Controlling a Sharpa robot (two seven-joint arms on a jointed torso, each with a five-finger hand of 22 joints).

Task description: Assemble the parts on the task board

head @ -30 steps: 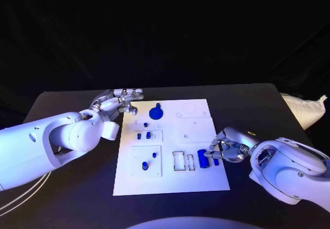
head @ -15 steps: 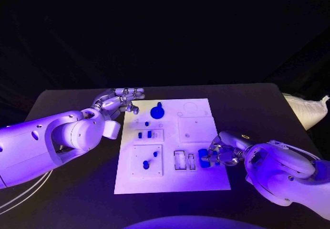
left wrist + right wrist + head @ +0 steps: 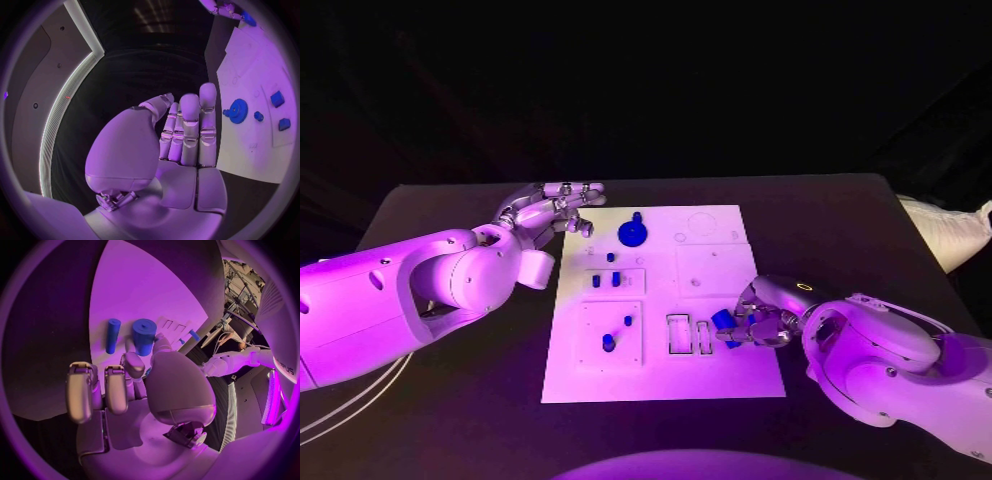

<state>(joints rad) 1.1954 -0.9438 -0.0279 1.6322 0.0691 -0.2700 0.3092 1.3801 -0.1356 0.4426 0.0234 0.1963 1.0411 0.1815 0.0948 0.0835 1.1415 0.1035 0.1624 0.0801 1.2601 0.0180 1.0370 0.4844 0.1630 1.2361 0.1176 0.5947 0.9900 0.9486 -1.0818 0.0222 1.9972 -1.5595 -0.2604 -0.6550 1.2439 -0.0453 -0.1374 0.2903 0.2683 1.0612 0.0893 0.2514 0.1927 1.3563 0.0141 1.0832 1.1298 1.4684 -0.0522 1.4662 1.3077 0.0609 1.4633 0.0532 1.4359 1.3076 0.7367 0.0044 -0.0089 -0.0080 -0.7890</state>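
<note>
Head view: black table (image 3: pixel 473 400) w/ the white task board (image 3: pixel 711 380) laid flat in the middle, both arms reaching in from the sides. Left hand (image 3: pixel 548 212) sits just off the board's far left corner, fingers straight and close together, palm bare, holding nothing; left wrist view shows the same flat hand (image 3: pixel 181 135) beside the board edge. Right hand (image 3: pixel 759 318) is at the board's right edge, near side, fingers curled round a blue cylinder (image 3: pixel 727 322); right wrist view has the thumb and a fingertip touching that cylinder (image 3: pixel 144 335), which stands upright, w/ a thinner blue peg (image 3: pixel 112 335) standing just beside it. Smaller bits: blue gear (image 3: pixel 633 234) near the far edge, approx. centre-left, and small blue parts (image 3: pixel 607 342) in the left-hand recesses.
</note>
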